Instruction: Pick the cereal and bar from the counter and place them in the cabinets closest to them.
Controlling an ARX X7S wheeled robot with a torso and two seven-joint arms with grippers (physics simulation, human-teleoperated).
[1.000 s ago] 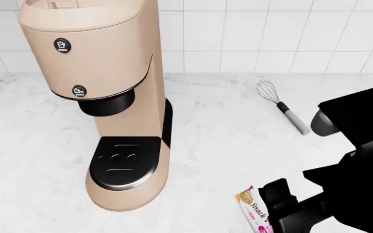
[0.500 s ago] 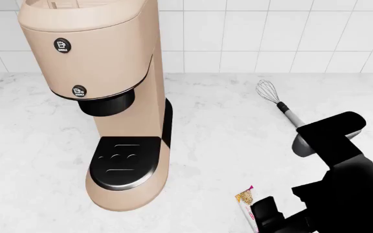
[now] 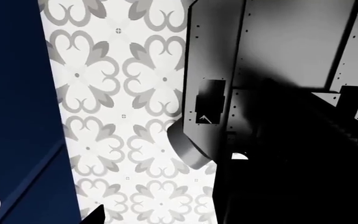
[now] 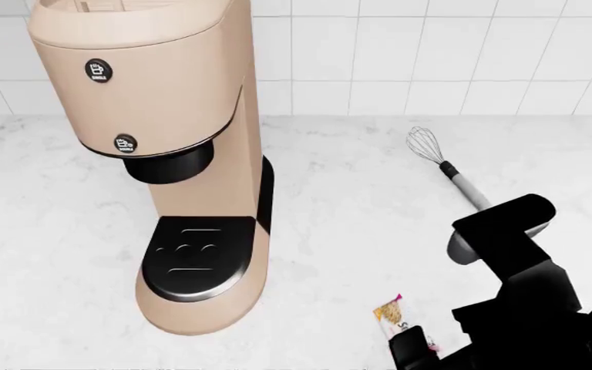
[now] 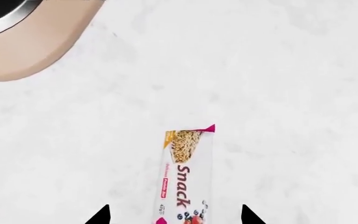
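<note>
"Snack" reads along the bar [image 5: 185, 182], in dark red letters on its white wrapper. The bar lies flat on the counter [image 5: 291, 70] between my right gripper [image 5: 174, 215]'s two spread fingertips [image 5: 101, 215], its long axis running straight out ahead of my jaws, the oat-printed, magenta-cornered end farthest from me. I cannot tell my left jaws' state.

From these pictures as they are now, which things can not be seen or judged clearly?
- The cereal: in no view.
- The bar: head view, near end hidden by the right arm; right wrist view, cut off by the edge.
- Left gripper: left wrist view shows only floor, a blue cabinet and robot body.
- Whisk: handle end behind the right arm.
</note>
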